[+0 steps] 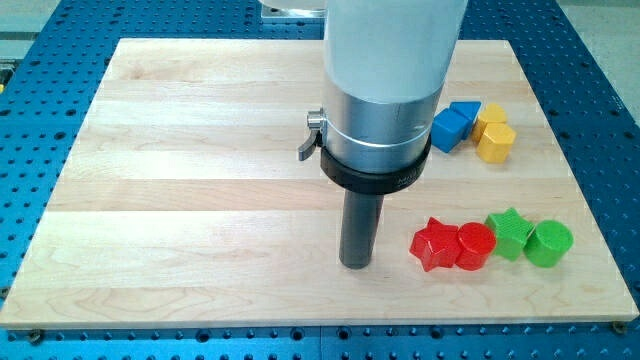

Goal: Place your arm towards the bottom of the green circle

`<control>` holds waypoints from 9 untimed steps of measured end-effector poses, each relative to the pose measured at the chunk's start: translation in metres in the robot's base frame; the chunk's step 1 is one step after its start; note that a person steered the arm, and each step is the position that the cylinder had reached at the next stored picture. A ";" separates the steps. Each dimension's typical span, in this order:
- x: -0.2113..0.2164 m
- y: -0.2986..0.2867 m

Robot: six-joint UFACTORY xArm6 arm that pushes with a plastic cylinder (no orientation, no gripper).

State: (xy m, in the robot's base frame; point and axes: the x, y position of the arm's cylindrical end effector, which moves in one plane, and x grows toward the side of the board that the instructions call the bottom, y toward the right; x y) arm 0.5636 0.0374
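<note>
The green circle (pixel 549 243) lies on the wooden board (pixel 180 180) at the view's lower right. It is the rightmost of a row of blocks. Left of it are a green star (pixel 510 232), a red circle (pixel 475 245) and a red star (pixel 434 244). My tip (pixel 356 264) rests on the board left of the red star, a short gap from it. It is far to the left of the green circle, at about the same height in the view.
A blue cube (pixel 452 127) and two yellow blocks (pixel 491 116) (pixel 496 142) sit at the view's upper right. The arm's wide grey body (pixel 385 90) hangs over the board's middle and hides part of it.
</note>
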 end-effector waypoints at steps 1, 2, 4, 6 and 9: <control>0.000 0.000; 0.005 0.008; -0.039 0.054; -0.091 0.160; 0.046 0.249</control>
State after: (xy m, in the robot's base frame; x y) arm 0.6098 0.2862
